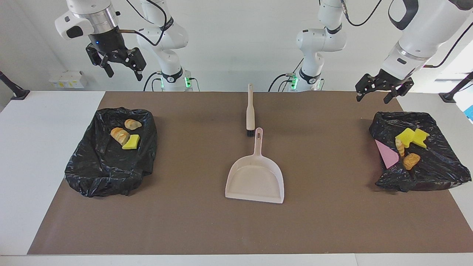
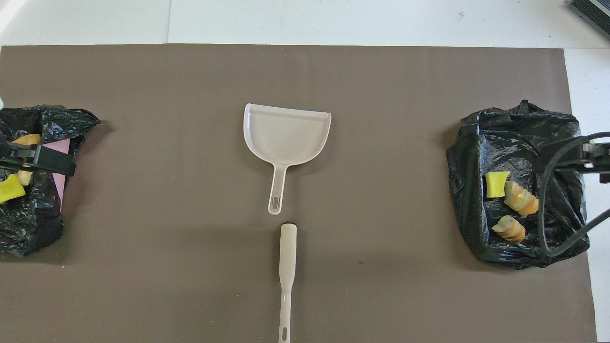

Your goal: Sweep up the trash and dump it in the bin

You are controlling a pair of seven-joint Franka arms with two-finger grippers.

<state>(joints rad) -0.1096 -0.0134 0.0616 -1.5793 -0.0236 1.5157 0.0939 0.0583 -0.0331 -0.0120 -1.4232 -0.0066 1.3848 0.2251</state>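
The trash lies in two black-bagged bins. Three pieces, a yellow sponge chunk [image 1: 131, 142] and two bread lumps [image 1: 120, 135], rest in the bin [image 1: 107, 173] at the right arm's end. Several more pieces [image 1: 405, 137] sit in the bin [image 1: 428, 173] at the left arm's end. My right gripper [image 1: 125, 75] hangs open and empty high over the first bin [image 2: 519, 143]. Open and empty too, my left gripper [image 1: 372, 99] hovers over the second bin [image 2: 28, 224].
A beige dustpan [image 1: 255, 177] lies flat mid-mat, its handle toward the robots. A beige hand brush [image 1: 250, 111] lies in line with it, nearer the robots, bristle end by the pan's handle. A pink rim [image 1: 386, 155] shows under one bag.
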